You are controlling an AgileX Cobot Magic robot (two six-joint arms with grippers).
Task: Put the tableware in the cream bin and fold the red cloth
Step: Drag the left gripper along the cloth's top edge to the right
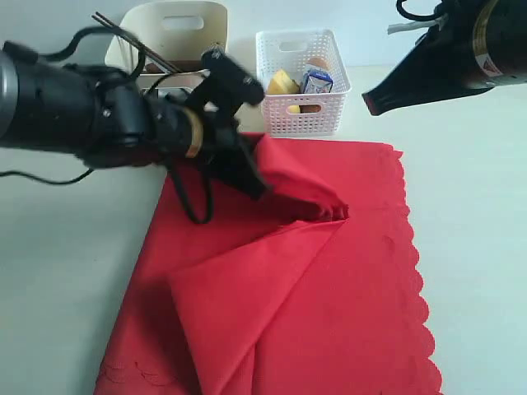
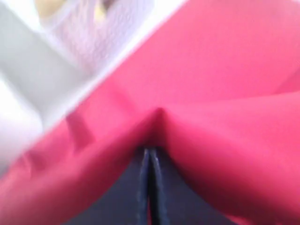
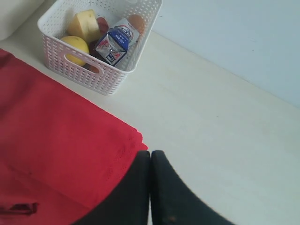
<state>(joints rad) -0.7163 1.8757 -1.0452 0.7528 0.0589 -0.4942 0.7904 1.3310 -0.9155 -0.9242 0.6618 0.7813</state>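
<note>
The red cloth (image 1: 329, 296) lies on the table with its left part folded over in a large diagonal flap. My left gripper (image 1: 261, 188) is shut on a bunched edge of the red cloth (image 2: 225, 93) and holds it lifted above the cloth's upper middle. The fabric drapes over both sides of the closed gripper (image 2: 151, 153). My right gripper (image 1: 368, 100) hangs shut and empty in the air past the cloth's far right corner (image 3: 47, 122); its jaws (image 3: 151, 154) are pressed together. The cream bin (image 1: 177, 20) stands at the back, with dark chopsticks (image 1: 136, 43) sticking out. Other tableware is hidden.
A white lattice basket (image 1: 300, 82) stands right of the cream bin, holding cheese (image 3: 84, 26), a lemon (image 3: 75, 47) and a blue-white milk packet (image 3: 116, 42). Bare pale table (image 3: 220, 122) lies right of the cloth's scalloped edge (image 1: 416, 271).
</note>
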